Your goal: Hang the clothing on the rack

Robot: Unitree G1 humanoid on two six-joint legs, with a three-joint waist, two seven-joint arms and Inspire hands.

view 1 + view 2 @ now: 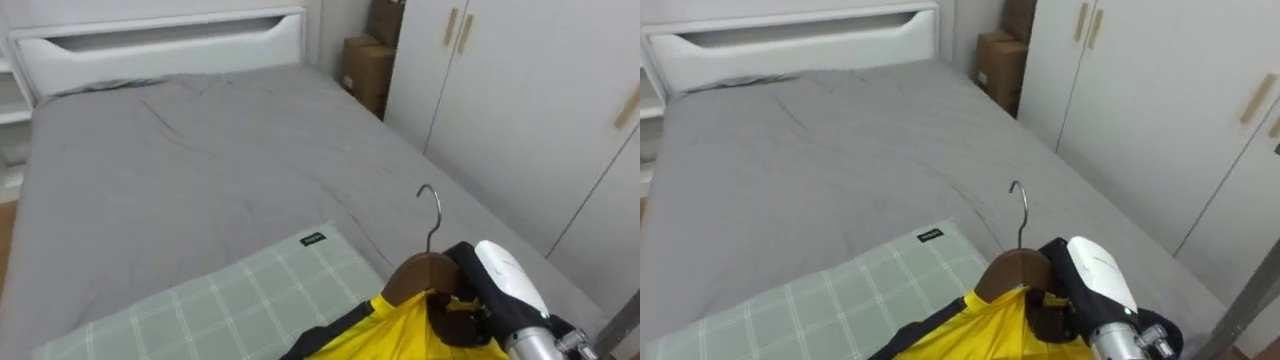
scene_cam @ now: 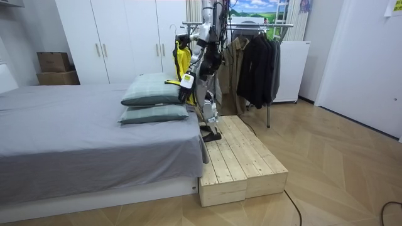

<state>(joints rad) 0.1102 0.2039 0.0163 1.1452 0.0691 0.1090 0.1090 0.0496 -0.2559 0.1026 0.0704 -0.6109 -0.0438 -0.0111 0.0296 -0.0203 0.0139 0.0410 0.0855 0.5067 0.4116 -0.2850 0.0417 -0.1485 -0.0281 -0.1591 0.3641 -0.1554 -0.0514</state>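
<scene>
**Right hand clamped on a loaded hanger over the bed**

Right hand (image 1: 497,285) comes into the eye views at about 5 o'clock. Its dark fingers are curled tight round the wooden hanger (image 1: 418,275), just beside the neck. The hanger's metal hook (image 1: 431,215) rises from the wood toward 12 o'clock, its open curl at the top and free of any rail. A yellow garment (image 1: 405,330) with a black trim is draped over the hanger and falls away toward 6 o'clock, out of the bottom edge.

Beneath the garment, at 7 o'clock, lies a pale green checked pillow (image 1: 210,310) with a small dark label at its upper corner. It rests on the grey bed (image 1: 200,170), which stretches to the white headboard (image 1: 150,45) at 11 o'clock. Cardboard boxes (image 1: 365,65) are stacked at 1 o'clock, just beside the white wardrobe (image 1: 500,110) that runs down the 3 o'clock side.

In the room view the robot stands upright on a wooden platform (image 2: 242,157) at the side of the bed, facing the room view's left. The yellow garment is raised at chest height before it. The left hand (image 2: 187,80) is low, close above the two stacked pillows. Behind the robot, toward 1 o'clock, a clothes rack (image 2: 264,25) carries dark clothes (image 2: 254,63).
</scene>
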